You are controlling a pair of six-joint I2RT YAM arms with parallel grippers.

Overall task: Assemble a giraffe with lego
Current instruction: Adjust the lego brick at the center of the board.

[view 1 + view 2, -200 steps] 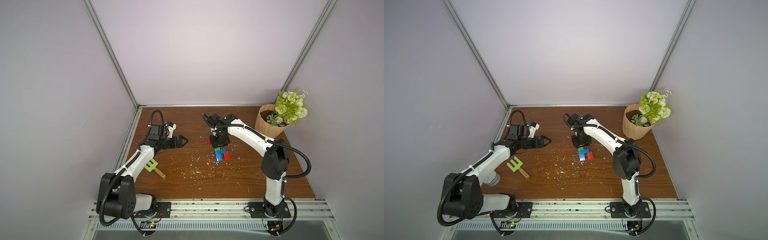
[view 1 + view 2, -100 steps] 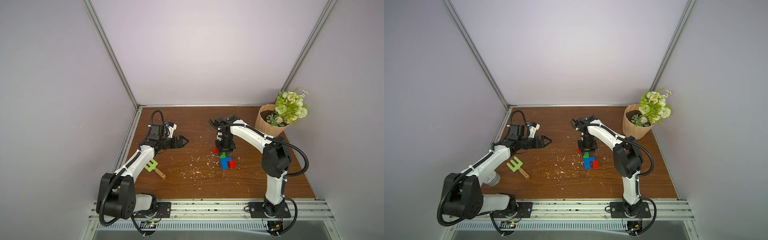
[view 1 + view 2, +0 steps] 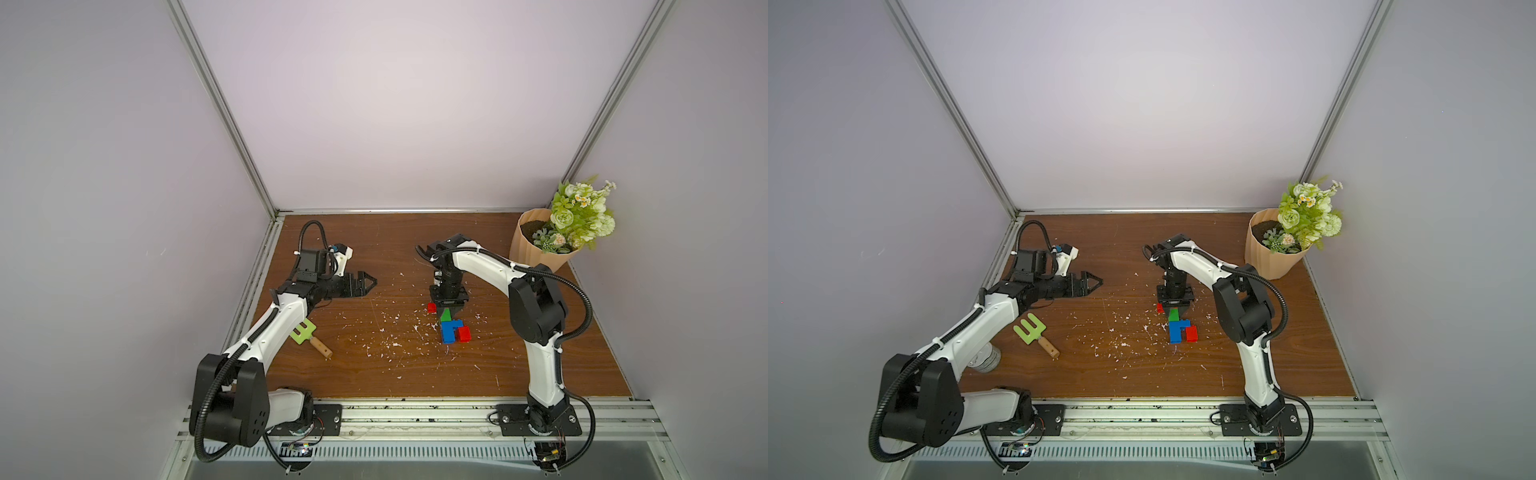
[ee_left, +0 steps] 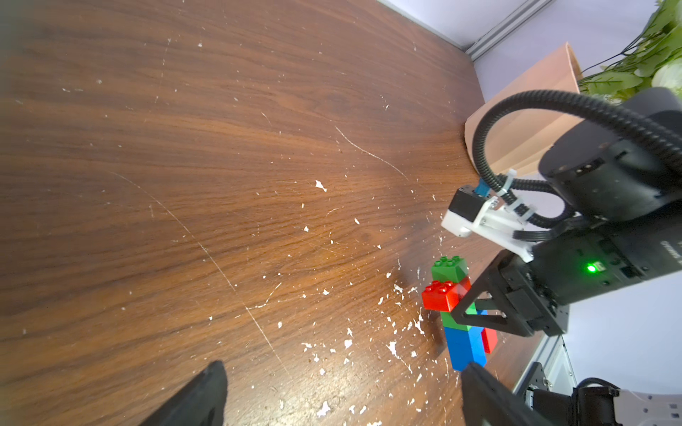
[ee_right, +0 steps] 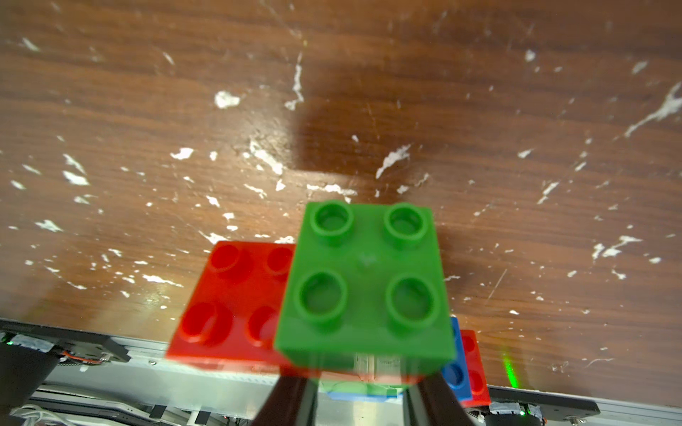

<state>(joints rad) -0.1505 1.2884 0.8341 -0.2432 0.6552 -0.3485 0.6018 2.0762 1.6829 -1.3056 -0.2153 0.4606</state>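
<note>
Right end effector (image 3: 448,308): pointed straight down near the middle of the desk (image 3: 415,374), clamped on the neck of the giraffe (image 3: 451,328); fingers (image 5: 293,400) pressed against opposite sides of the neck, just under the top green brick (image 5: 365,284).
Giraffe: upright under the right end effector in both top views; from the top down, a green brick, a longer red head brick (image 4: 442,295) jutting toward the left arm's side, a second green brick, a blue L-shaped body (image 3: 1177,331), and a red leg (image 3: 1191,333) on the side toward the right arm's base.
Giraffe's footing: blue base low against the desk; contact with the wood not clear from any view.
Right wrist view: four studs of the top green brick at the centre, red head brick one layer lower beside it, slivers of blue and red further down.
Left end effector (image 3: 371,283): slanted down above the desk, aimed toward the giraffe and well apart from it; jaws spread wide in the left wrist view, empty.
Toy garden fork (image 3: 1030,329): green slotted head and wooden handle, flat on the desk beside the left forearm, well apart from the giraffe.
Flower pot (image 3: 536,251): ribbed tan pot with green and white flowers, in the far corner on the right arm's side.
White flecks (image 3: 390,330): scattered over the dark wood, thickest between the two end effectors and around the giraffe.
</note>
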